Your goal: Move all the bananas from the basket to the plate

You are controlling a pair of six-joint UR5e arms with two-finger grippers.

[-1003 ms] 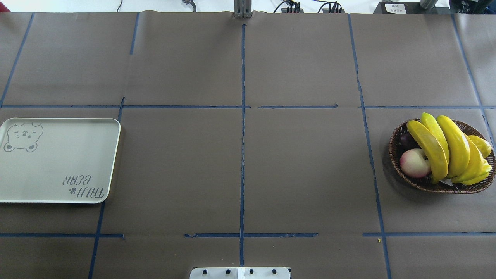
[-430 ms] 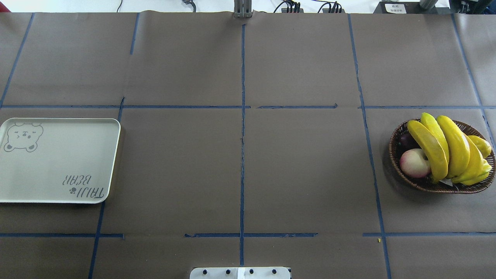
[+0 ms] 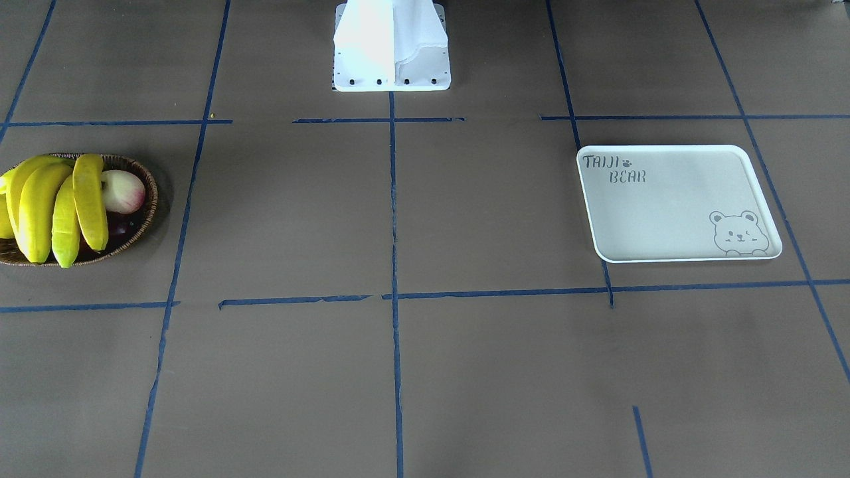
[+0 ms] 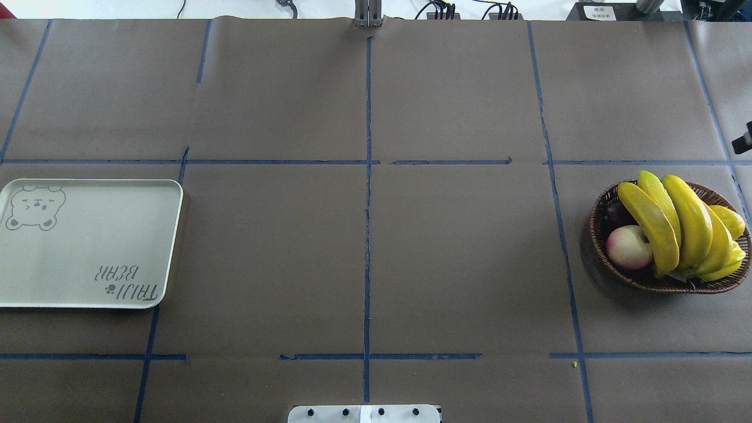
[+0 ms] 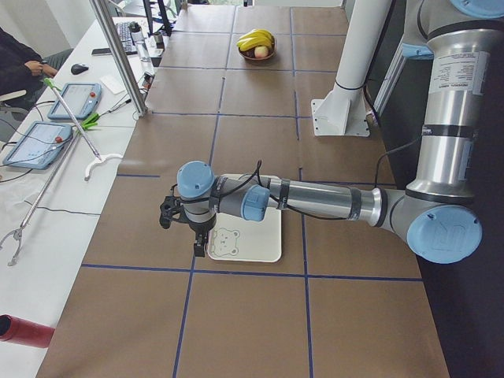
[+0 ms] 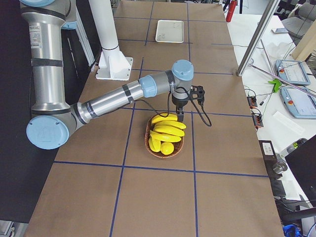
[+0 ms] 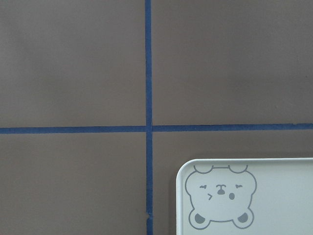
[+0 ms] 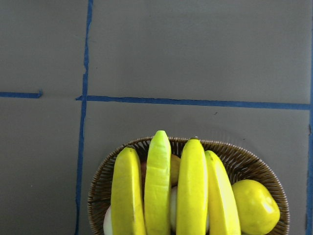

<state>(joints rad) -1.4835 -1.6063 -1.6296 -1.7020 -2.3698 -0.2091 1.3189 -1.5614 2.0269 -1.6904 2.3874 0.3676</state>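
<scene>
Over at the right edge of my overhead view a dark bit (image 4: 744,141) has poked in, just past the basket (image 4: 646,283). It was not there a moment ago. I think it is part of the right arm (image 6: 113,98) coming in. Nothing else has moved.

Now left to right. On the left the plate (image 4: 88,247) sits on the tabletop (image 4: 264,247). No banana is on it yet. The left fingers (image 5: 200,246) hang over its bear corner, as the left side view shows. That view is too far off, so I cannot tell if they are wide or narrow. The left wrist camera shows only the bear corner and blue tape (image 4: 367,235).

On the right is the basket, well apart from the plate. All four bananas (image 4: 675,226) lie in it side by side, next to a pink round fruit (image 4: 627,247) and a yellow lumpy fruit (image 4: 731,218). The right fingers (image 6: 180,117) hang high above the bananas. I cannot tell how wide they are either, but no banana is in them.

So the job has not really started. I guess the right arm is getting ready to go down for the first banana. After that, it is a long carry across to the plate.
</scene>
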